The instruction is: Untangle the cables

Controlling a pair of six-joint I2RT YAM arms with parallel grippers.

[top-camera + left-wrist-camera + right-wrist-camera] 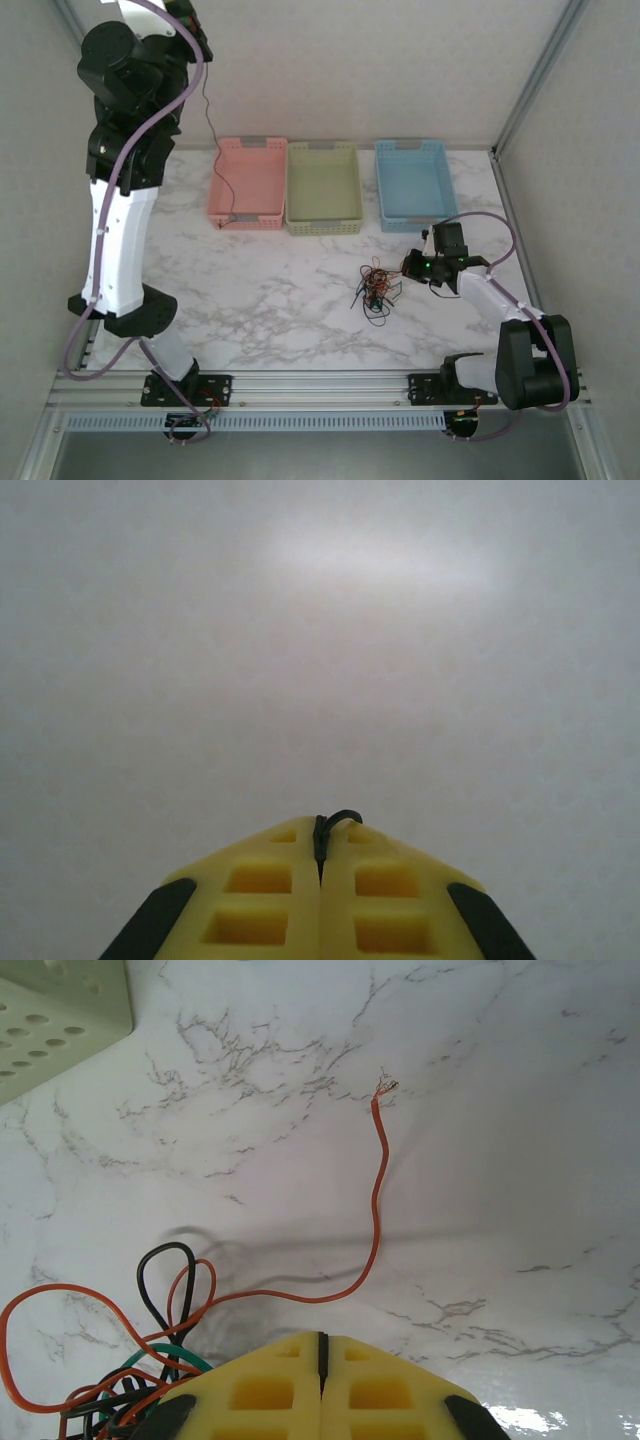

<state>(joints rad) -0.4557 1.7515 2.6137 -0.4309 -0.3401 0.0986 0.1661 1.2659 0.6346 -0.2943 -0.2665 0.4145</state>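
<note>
A white marble-patterned table top [300,300] lies inside pale walls [400,70] with aluminium corner posts [540,75], an aluminium rail [320,382] along its near edge. A pink bin [250,221], a green bin [324,227] and a blue bin [415,222] stand side by side at the far wall. Soft, even light leaves a glare spot [520,1418] on the marble.

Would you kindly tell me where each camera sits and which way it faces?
Top external: above and behind the arms' bases, looking down on the marble table, three baskets and the cables; the raised left arm and low right arm show.
Left wrist: high on the left arm, facing a pale surface; the yellow left jaws shut on a black cable.
Right wrist: low over the table, facing the marble and cables; the yellow right jaws shut beside the cables.
Shared: top external and right wrist both show the cables and green basket.
</note>
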